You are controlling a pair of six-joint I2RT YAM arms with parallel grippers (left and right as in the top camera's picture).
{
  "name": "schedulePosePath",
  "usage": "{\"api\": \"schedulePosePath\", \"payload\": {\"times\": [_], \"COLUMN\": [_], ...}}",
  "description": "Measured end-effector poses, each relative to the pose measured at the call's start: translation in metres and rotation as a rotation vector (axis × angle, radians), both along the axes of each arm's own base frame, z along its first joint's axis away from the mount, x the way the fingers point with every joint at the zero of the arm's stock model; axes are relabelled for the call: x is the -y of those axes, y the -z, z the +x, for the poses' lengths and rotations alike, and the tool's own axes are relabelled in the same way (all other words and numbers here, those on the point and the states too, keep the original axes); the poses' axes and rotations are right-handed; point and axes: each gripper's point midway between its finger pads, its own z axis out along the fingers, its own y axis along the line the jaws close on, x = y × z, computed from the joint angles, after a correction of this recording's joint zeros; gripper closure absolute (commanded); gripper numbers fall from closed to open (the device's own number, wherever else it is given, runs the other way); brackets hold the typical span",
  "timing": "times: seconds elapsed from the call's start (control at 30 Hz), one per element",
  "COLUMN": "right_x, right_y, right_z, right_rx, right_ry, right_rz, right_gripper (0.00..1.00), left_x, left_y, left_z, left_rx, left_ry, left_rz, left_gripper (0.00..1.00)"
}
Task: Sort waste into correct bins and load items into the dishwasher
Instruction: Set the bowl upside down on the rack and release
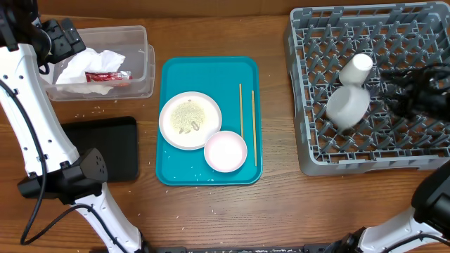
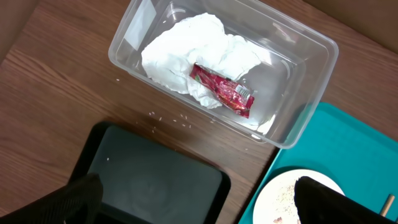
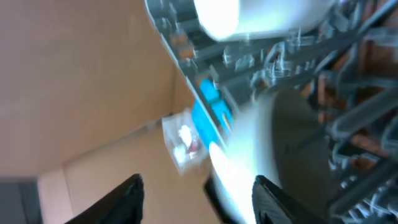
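waste done: the crumpled napkin and the red wrapper are in the clear tub, wrapper lying on top of the napkin.
waste left: rice and scraps cover the middle of the large plate. loose grains dot the table between the tub and the black tray, and a few more lie along the near edge of the teal tray. i see nothing in the black tray.
rack done: the white cup and the white bowl are in the dish rack, so close that i cannot tell if they touch.
rack left: the plate, the smaller dish touching its rim, and the two chopsticks lying parallel at the tray's right side, all not yet loaded.
left jaws: apart and holding nothing, poised above the table by the tub and black tray.
right jaws: over the rack, to the right of the bowl. my wrist view is smeared, but the jaws read as apart with nothing between them.
progress: my estimate is about halfway. paper and wrapper are sorted and two of the items racked.
remaining order: i judge the food has to leave the plate before the plate can go in the rack, and the scattered grains will be the fiddly part.
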Motion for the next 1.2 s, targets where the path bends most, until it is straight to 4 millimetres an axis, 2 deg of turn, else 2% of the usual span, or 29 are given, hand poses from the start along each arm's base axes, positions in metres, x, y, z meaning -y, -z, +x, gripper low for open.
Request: {"api": "schedulePosePath", "payload": {"times": [0.17, 0.23, 0.33, 0.43, 0.5, 0.67, 0.77, 0.97, 1.2], "right_x": [0.026, 0.03, 0.026, 0.002, -0.016, -0.062, -0.075, -0.065, -0.034], "right_y": [-0.032, -0.043, -0.048, -0.031, -0.021, -0.002, 0.014, 0.051, 0.057], "right_z": [-0.002, -0.004, -0.007, -0.015, -0.017, -0.02, -0.026, -0.04, -0.049], "right_rx": [-0.057, -0.074, -0.112, -0.215, -0.261, -0.316, -0.375, -0.494, -0.596], "right_ry": [0.049, 0.051, 0.026, -0.061, -0.123, -0.278, -0.321, -0.307, -0.218], "right_rz": [-0.148, -0.212, -0.302, -0.407, -0.472, -0.62, -0.709, -0.8, -0.925], "right_gripper": [0.43, 0.5, 0.67, 0.82, 0.86, 0.89, 0.92, 0.96, 0.96], "left_x": [0.0, 0.0, 0.0, 0.0, 0.0, 0.0, 0.0, 0.0, 0.0], "left_y": [0.0, 0.0, 0.0, 0.0, 0.0, 0.0, 0.0, 0.0, 0.0], "left_z": [0.0, 0.0, 0.0, 0.0, 0.0, 0.0, 0.0, 0.0, 0.0], "left_rx": [0.0, 0.001, 0.001, 0.001, 0.001, 0.0, 0.001, 0.0, 0.001], "left_ry": [0.0, 0.0, 0.0, 0.0, 0.0, 0.0, 0.0, 0.0, 0.0], "left_rz": [0.0, 0.0, 0.001, 0.0, 0.001, 0.0, 0.001, 0.0, 0.0], "left_gripper": [0.0, 0.0, 0.0, 0.0, 0.0, 0.0, 0.0, 0.0, 0.0]}}
